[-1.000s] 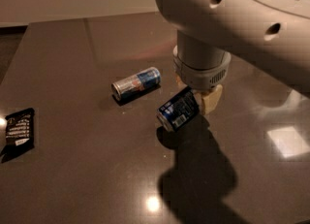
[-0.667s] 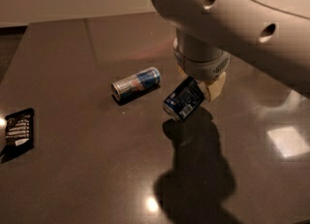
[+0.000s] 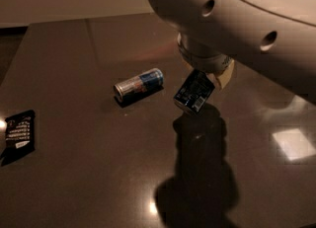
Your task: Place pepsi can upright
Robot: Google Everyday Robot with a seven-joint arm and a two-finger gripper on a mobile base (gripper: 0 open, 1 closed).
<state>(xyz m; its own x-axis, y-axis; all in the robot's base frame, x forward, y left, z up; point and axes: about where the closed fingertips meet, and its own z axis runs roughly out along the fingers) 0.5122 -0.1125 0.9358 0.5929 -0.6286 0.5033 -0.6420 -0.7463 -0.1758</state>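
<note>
Dark tabletop (image 3: 74, 172), claw (image 3: 208, 80) above it gripping tilted pepsi can (image 3: 192, 94), print unreadable

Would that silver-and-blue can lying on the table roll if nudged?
Probably. The slim can lies on its side on a glossy table, so a sideways nudge would likely roll it. It looks rigid, not floppy. The hand, above the table nearby, holds the pepsi can tilted.
</note>
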